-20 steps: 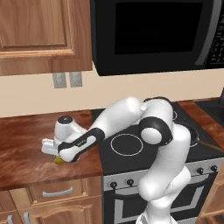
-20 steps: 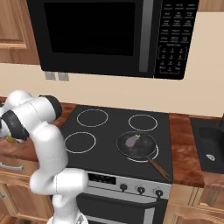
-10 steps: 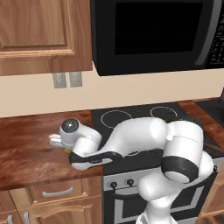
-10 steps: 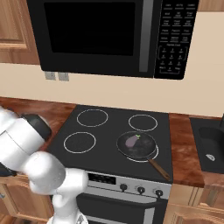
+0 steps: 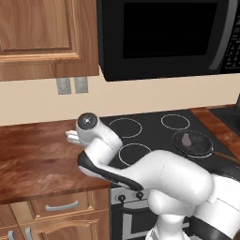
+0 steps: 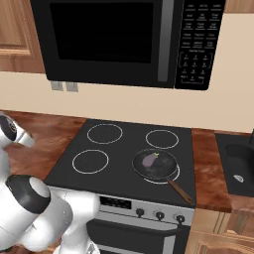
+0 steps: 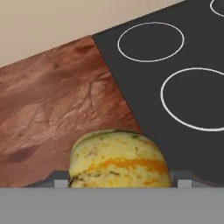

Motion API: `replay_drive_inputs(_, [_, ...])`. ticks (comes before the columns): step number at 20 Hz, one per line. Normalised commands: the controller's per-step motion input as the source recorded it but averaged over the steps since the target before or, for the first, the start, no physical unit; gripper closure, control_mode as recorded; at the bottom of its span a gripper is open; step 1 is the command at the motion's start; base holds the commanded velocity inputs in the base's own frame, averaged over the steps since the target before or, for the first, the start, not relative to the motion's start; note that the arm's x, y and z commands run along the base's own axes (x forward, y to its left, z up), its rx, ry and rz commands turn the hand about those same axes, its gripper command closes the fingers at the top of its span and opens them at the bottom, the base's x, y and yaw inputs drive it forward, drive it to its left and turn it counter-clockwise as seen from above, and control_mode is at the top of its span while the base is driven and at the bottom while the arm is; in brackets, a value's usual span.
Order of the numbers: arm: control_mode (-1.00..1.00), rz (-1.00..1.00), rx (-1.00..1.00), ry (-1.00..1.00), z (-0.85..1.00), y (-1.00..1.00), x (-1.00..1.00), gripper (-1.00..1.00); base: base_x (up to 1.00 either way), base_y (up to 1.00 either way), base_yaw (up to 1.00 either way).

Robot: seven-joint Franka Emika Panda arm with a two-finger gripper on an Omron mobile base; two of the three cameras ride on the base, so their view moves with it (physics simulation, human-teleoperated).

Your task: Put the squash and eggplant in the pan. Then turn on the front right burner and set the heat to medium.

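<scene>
The squash (image 7: 119, 159), a mottled yellow ball with an orange band, sits between my gripper's (image 7: 120, 180) two fingertips and fills the gap. It hangs above the brown counter, next to the cooktop's left edge. My gripper is shut on it. In the left base view the hand (image 5: 71, 137) is over the counter, left of the stove. The purple eggplant (image 6: 149, 159) (image 5: 186, 138) lies inside the dark pan (image 6: 166, 171) (image 5: 201, 145). The pan rests on the front right burner (image 6: 175, 174), with its brown handle pointing toward the front right.
Below the hand are the wooden counter (image 7: 57, 100) and the black cooktop (image 7: 144, 92), with two white burner rings. A microwave (image 6: 124, 39) hangs above the stove. Control knobs (image 6: 159, 216) line the stove front. There is a sink (image 6: 238, 163) at the far right.
The hand has risen from the counter with the squash, and the arm's elbow has swung low and forward. The pan and eggplant have not moved.
</scene>
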Motion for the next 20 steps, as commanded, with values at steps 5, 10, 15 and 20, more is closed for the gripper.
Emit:
replay_drive_inputs(5, [-1.0, -0.15, -0.01, 0.04, 0.33, -0.73, -0.22, 1.0, 0.0, 0.0, 0.0])
replay_drive_inputs(10, [-1.0, -0.19, 0.0, 0.06, 0.18, -0.82, -0.18, 1.0, 0.0, 0.0, 0.0])
replay_drive_inputs(15, [-1.0, -0.21, 0.0, 0.06, 0.02, -0.84, -0.14, 1.0, 0.0, 0.0, 0.0])
replay_drive_inputs(20, [-1.0, -0.14, 0.02, 0.01, 0.0, -0.83, -0.18, 1.0, 0.0, 0.0, 0.0])
